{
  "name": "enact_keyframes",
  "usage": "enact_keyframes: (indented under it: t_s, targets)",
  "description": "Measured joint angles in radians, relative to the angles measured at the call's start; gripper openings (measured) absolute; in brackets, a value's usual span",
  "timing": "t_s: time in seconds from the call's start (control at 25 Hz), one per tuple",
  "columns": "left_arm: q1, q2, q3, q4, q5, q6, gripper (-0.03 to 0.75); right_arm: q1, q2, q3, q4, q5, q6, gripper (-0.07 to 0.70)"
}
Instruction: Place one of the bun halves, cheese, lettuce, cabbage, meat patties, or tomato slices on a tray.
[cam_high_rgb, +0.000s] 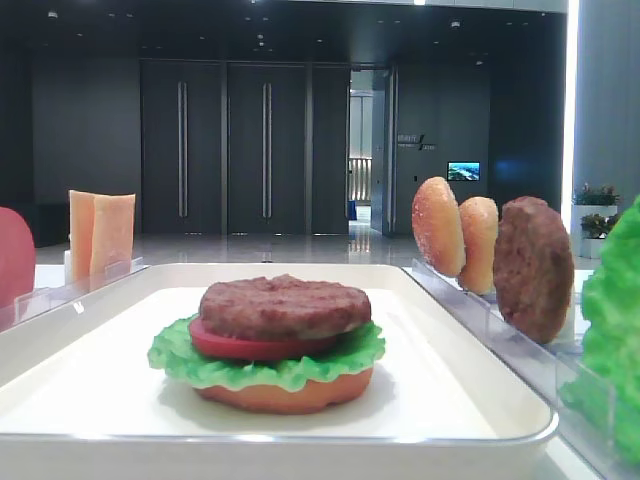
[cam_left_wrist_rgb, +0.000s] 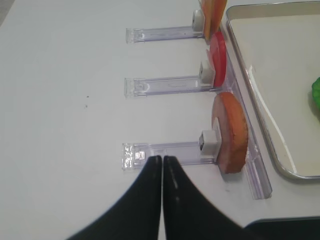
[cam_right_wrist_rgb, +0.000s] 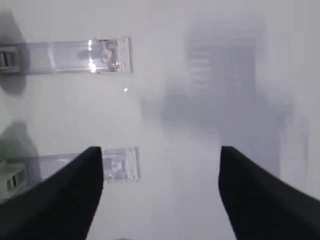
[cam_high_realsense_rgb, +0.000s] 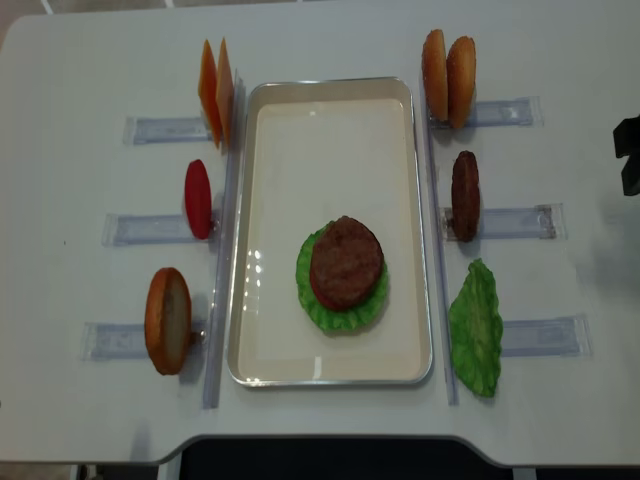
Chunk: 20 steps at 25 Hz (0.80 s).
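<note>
On the white tray (cam_high_realsense_rgb: 330, 84) a stack stands: bun half (cam_high_rgb: 285, 393), lettuce (cam_high_realsense_rgb: 340, 312), tomato slice (cam_high_rgb: 250, 346), meat patty (cam_high_realsense_rgb: 346, 262) on top. Upright in the left racks are cheese (cam_high_realsense_rgb: 216, 90), a tomato slice (cam_left_wrist_rgb: 217, 59) and a bun half (cam_left_wrist_rgb: 231, 132). The right racks hold two bun halves (cam_high_realsense_rgb: 447, 72), a meat patty (cam_high_realsense_rgb: 465, 195) and lettuce (cam_high_realsense_rgb: 476, 328). My left gripper (cam_left_wrist_rgb: 162, 158) is shut and empty, clear of the racks. My right gripper (cam_right_wrist_rgb: 161, 150) is open and empty above bare table.
Clear plastic racks (cam_high_realsense_rgb: 505, 222) stick out from both long sides of the tray. Two rack ends (cam_right_wrist_rgb: 117, 164) lie left of my right gripper. A dark part of the right arm (cam_high_realsense_rgb: 630, 155) shows at the table's right edge. The table's front edge runs close below the tray.
</note>
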Motion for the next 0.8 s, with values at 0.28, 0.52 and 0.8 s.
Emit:
enact_keyframes:
  t_s: [0.28, 0.52, 0.8]
  targets:
    - [0.000, 0.000, 0.000, 0.000, 0.000, 0.000, -0.007, -0.011, -0.136, 0.120, 0.003, 0.009, 0.002, 0.455]
    - [0.000, 0.000, 0.000, 0.000, 0.000, 0.000, -0.007, -0.011, -0.351, 0.277, 0.005, 0.018, 0.014, 0.451]
    - [0.000, 0.000, 0.000, 0.000, 0.000, 0.000, -0.007, -0.011, -0.693, 0.421, 0.026, 0.070, 0.043, 0.440]
